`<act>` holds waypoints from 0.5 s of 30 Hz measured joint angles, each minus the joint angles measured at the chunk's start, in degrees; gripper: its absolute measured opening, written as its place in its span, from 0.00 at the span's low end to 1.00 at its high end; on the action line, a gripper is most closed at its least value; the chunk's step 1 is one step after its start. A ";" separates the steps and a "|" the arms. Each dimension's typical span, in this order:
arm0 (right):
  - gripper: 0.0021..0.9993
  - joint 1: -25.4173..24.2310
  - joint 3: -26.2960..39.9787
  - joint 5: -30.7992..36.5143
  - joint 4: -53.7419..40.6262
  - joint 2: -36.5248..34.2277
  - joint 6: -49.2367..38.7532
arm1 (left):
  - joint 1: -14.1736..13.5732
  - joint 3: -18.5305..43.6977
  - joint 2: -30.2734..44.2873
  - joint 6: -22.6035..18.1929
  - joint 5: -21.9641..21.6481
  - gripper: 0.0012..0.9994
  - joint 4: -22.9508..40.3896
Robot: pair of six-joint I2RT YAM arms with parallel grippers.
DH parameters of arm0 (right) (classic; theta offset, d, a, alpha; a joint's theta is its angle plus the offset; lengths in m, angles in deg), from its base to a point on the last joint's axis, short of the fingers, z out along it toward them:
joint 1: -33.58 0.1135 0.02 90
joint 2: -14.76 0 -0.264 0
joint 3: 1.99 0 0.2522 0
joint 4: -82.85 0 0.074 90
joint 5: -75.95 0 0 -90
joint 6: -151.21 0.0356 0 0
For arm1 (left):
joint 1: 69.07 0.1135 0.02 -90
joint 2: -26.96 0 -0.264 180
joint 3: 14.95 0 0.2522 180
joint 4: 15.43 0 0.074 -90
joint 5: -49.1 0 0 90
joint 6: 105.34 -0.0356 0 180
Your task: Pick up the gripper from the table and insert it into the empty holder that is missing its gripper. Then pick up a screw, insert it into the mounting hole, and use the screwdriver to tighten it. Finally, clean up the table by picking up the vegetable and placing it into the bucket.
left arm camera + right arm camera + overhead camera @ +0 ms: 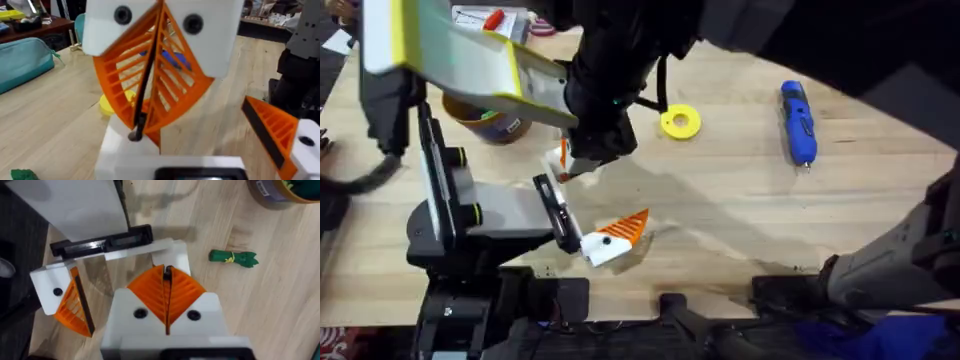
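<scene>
My left gripper point(592, 200) lies low at the table's left and stands open. It carries one white finger with an orange ribbed pad point(615, 235) point(280, 135) point(70, 305); its other white holder block point(170, 155) point(167, 252) sits at the far end of the black rail. My right gripper point(582, 162) point(167, 270) reaches across and sits at that block, shut on a small dark thing that looks like a screw point(136, 134). An orange sliver point(152, 139) shows at the block; whether it is the gripper, I cannot tell. The blue screwdriver point(798, 122) lies at the far right. The green vegetable point(232, 257) lies near the bucket point(495, 122) point(280, 192).
A flat yellow ring point(680, 122) lies behind the work spot. A large white, yellow-edged shape point(450, 55) hangs close under the camera at the upper left, over the bucket. A small parts box point(495, 18) sits at the far edge. A teal pouch point(20, 60) lies off to one side.
</scene>
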 joint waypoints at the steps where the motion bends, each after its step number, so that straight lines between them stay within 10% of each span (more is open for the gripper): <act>1: 0.00 0.00 0.00 0.00 0.00 0.01 -0.01 | 0.00 0.00 0.00 0.00 0.00 0.99 0.00; 15: 0.00 0.00 0.42 -0.02 -0.03 -1.73 0.01 | 0.02 0.00 0.22 1.29 -0.02 0.99 0.04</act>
